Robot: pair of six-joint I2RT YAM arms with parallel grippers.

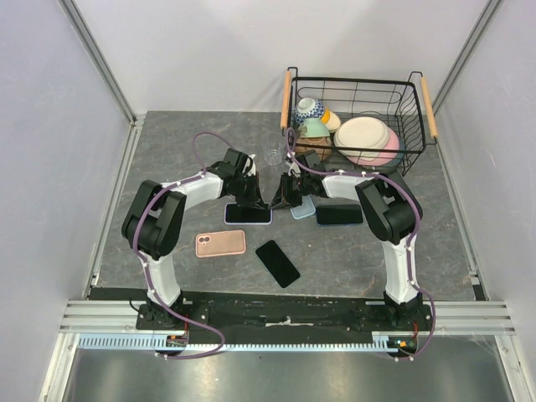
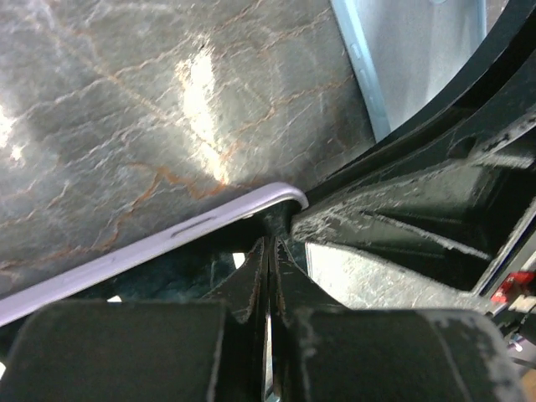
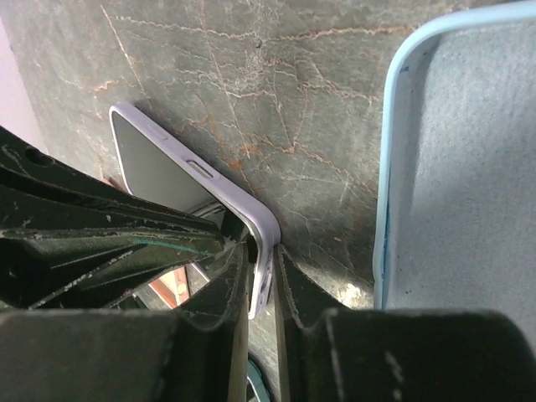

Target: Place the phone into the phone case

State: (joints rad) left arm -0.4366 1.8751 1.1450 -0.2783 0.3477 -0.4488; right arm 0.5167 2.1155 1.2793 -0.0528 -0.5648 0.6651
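A lavender phone case [image 1: 248, 214] with a dark phone screen inside its rim lies at the table's middle. My left gripper [image 1: 256, 199] is shut, its tips [image 2: 270, 243] pressed down at the case's right corner [image 2: 167, 239]. My right gripper [image 1: 281, 201] is shut on the same corner, with the lavender case wall [image 3: 209, 176] between its fingers [image 3: 261, 251]. The left gripper's black body fills the left of the right wrist view. An empty light blue case [image 1: 303, 209] lies just right of the right gripper and also shows in the right wrist view [image 3: 469, 167].
A black phone [image 1: 339, 215] lies right of the blue case. A pink phone [image 1: 220, 243] and another black phone [image 1: 277, 263] lie nearer the arms. A wire basket [image 1: 423, 126] of dishes stands back right, with a clear glass [image 1: 273, 156] beside it.
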